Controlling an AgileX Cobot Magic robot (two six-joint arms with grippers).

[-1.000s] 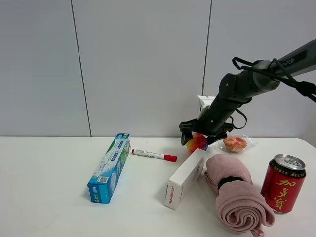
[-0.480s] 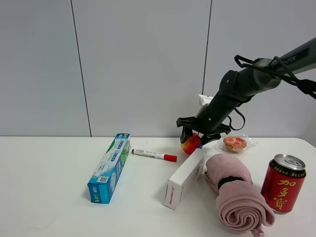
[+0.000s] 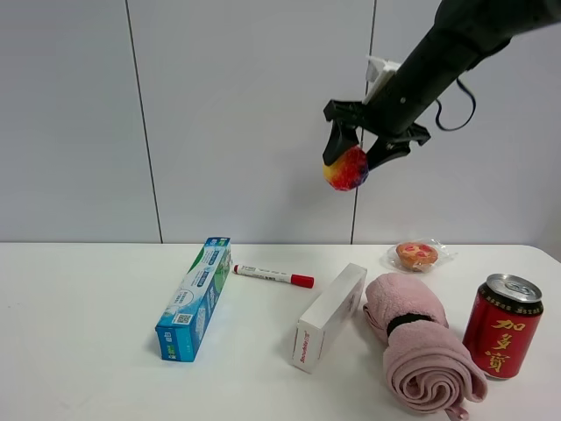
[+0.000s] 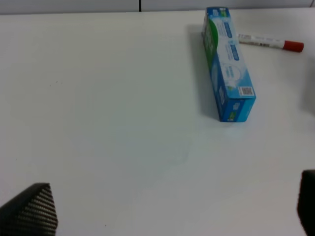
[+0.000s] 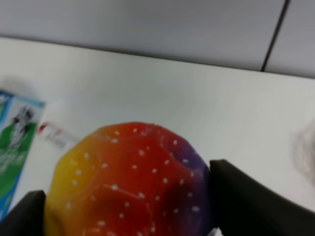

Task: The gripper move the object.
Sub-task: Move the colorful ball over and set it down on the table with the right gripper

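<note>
My right gripper (image 3: 356,145) is shut on the rainbow ball (image 3: 345,168) and holds it high above the table, over the red marker and white box. In the right wrist view the ball (image 5: 132,182) fills the space between the two black fingers (image 5: 248,201), red and yellow with white dots and a purple patch. My left gripper does not show in the exterior view; in the left wrist view only two black finger tips (image 4: 30,210) show at the picture's corners, wide apart, with nothing between them.
On the white table lie a blue toothpaste box (image 3: 195,296), a red-capped marker (image 3: 273,277), a white box (image 3: 330,317), a rolled pink towel (image 3: 419,342), a red can (image 3: 502,325) and a wrapped pastry (image 3: 417,255).
My right gripper has lifted the ball from the table surface near the white box straight up to well above the table. Nothing else moved.
</note>
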